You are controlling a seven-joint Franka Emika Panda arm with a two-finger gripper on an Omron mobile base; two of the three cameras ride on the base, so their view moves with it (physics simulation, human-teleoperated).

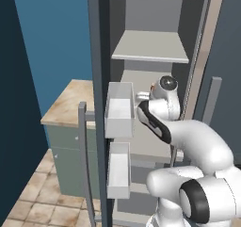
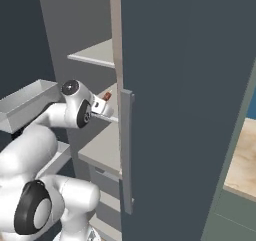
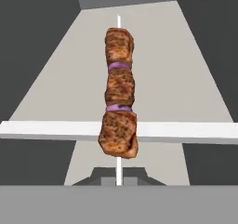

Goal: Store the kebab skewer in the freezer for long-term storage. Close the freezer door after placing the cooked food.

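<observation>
Claw (image 3: 119, 183) clamped on thin pale kebab skewer (image 3: 119, 93) with brown meat chunks, long axis pointing ahead over grey freezer shelf (image 3: 186, 79).

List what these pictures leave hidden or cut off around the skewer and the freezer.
- Hand: in the hand view its tips show just above the bottom band, closed on the kebab skewer's stick; the rest is unseen.
- Kebab skewer, right base view: just a reddish tip shows past the wrist.
- Freezer door, left base view: seen edge-on; its outer face is hidden.
</observation>
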